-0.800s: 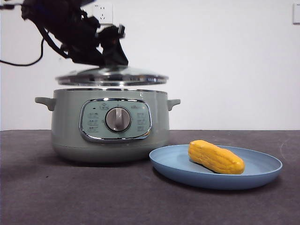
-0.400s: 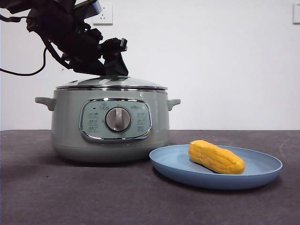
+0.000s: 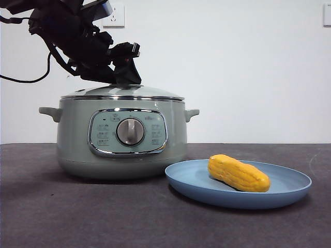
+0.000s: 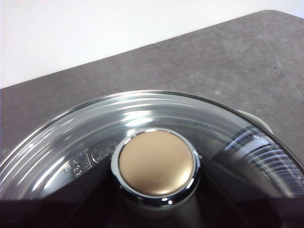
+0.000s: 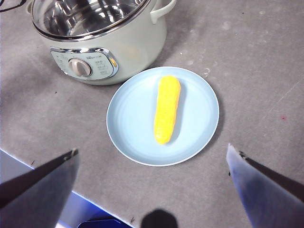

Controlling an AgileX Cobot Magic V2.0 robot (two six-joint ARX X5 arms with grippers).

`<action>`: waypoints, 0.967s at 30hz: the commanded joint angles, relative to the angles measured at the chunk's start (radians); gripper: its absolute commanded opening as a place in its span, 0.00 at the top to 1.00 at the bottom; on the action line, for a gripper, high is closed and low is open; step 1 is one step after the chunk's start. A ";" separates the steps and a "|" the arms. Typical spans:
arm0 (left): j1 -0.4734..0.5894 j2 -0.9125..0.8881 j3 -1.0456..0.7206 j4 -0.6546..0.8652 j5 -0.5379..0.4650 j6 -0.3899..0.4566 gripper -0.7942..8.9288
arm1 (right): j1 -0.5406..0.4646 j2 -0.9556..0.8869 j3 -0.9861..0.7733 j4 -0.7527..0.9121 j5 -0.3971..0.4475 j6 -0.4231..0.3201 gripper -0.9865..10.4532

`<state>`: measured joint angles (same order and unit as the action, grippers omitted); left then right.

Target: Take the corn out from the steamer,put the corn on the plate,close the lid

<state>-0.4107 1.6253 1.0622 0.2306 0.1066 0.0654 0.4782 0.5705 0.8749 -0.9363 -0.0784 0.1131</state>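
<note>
**Q:** Dark grey tabletop [image 3: 103,217], plain white wall behind, is that the setting?

**A:** Yes. On the table stands the steamer [image 3: 121,142], a round sage-green pot with a silver dial [image 3: 130,132] on its front panel. I'll place everything else from it.

**Q:** Where is the lid?

**A:** The lid [image 3: 122,92] sits on the steamer's rim, level, with no gap showing in the front view. In the left wrist view its glass dome fills the lower part of the frame, with the knob [image 4: 157,164] in the middle.

**Q:** And the corn?

**A:** The corn [image 3: 238,173] lies on its side on the plate [image 3: 289,195], near the middle. The plate rests on the table just beside the steamer, on the side away from the arm, and a little nearer the front camera.

**Q:** What are the arms doing?

**A:** The left gripper [image 3: 127,77] comes in over the steamer and reaches down to the lid's knob. Dark shapes flank the knob at the edge of the left wrist view, and the jaws pinch it. The right gripper [image 5: 152,190] hangs high to one side of the plate, well apart from everything, its jaws spread wide.
</note>
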 commanded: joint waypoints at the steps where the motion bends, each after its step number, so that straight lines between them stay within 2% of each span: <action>1: -0.004 -0.005 0.007 0.000 0.008 0.010 0.93 | 0.002 -0.003 -0.005 0.004 0.001 0.004 0.45; 11: -0.016 -0.005 0.007 -0.049 0.007 0.010 0.93 | 0.002 -0.003 -0.005 0.004 0.000 0.010 0.45; 16: -0.016 -0.004 0.007 -0.123 0.007 0.010 0.91 | 0.002 -0.003 -0.005 0.004 0.000 0.010 0.45; 18: -0.016 -0.005 0.007 -0.143 0.007 0.010 0.80 | 0.002 -0.003 -0.005 0.004 0.000 0.010 0.45; 20: -0.015 -0.005 0.007 -0.145 0.007 0.010 0.57 | 0.002 -0.003 -0.005 0.004 0.000 0.010 0.45; 22: -0.015 -0.005 0.007 -0.141 0.006 0.010 0.41 | 0.002 -0.003 -0.005 0.004 0.000 0.010 0.45; 29: -0.013 -0.012 0.007 -0.127 0.002 0.010 0.40 | 0.002 -0.003 -0.005 0.004 0.001 0.010 0.45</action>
<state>-0.4221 1.6123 1.0851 0.1207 0.1074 0.0700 0.4782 0.5705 0.8749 -0.9363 -0.0788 0.1162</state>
